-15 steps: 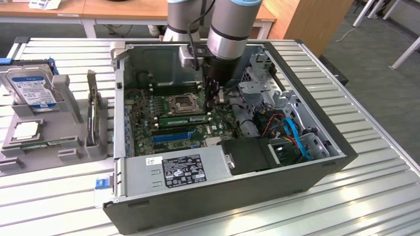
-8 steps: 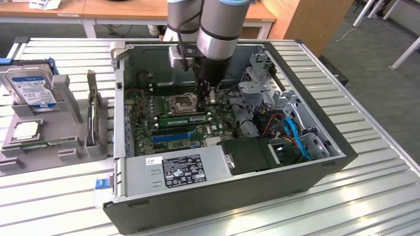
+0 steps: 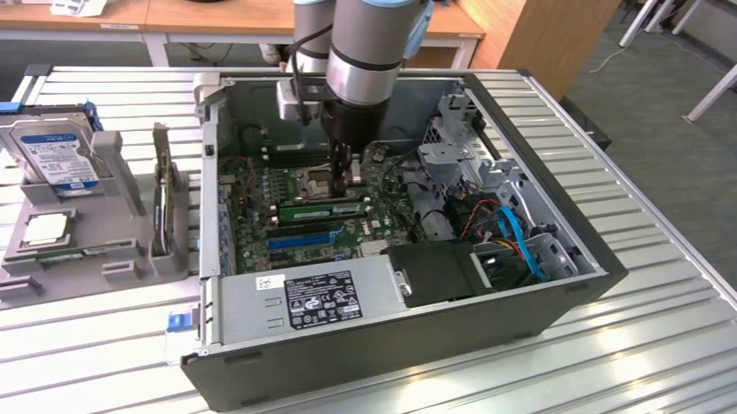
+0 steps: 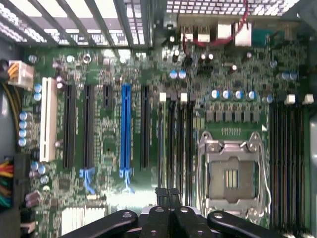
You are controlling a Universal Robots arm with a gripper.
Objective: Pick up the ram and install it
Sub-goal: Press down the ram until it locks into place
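- Nearest, in the exterior view, a slatted metal table (image 3: pixel 645 354) carries an open computer case (image 3: pixel 381 366) lying on its side.
- Inside the case at 6 o'clock sits a grey power supply (image 3: pixel 259 302) with a black label.
- At 4 o'clock of the case, blue cables (image 3: pixel 524 246) curl beside a black box.
- The green board (image 3: pixel 259 203) fills the case's middle and 9 o'clock side. A blue slot (image 3: pixel 302 239) lies across it.
- The ram (image 3: pixel 323 210), a thin green stick, lies along a slot at the centre of the board. It sits just beyond the blue slot and looks seated, though that is hard to confirm from this angle.
- The gripper (image 3: pixel 345 183) hangs straight down from the arm, right above the ram's 3 o'clock end. Its jaws are closed together. Whether the tips touch the ram, I cannot tell.
- At 11 o'clock of the gripper is the empty socket (image 3: pixel 311 181).
- In the wrist view the gripper (image 4: pixel 169 191) shows black fingers (image 4: pixel 161 215) pressed shut above the dark memory slots, between a blue slot (image 4: pixel 126 129) and the socket (image 4: pixel 230 176).
- Outside the case at 9 o'clock, a grey tray (image 3: pixel 127 267) holds a square chip (image 3: pixel 47 228).
- Beyond the chip, a hard drive (image 3: pixel 52 151) stands in the tray.
- Farthest, at 12 o'clock, stand wooden desks (image 3: pixel 230 17).
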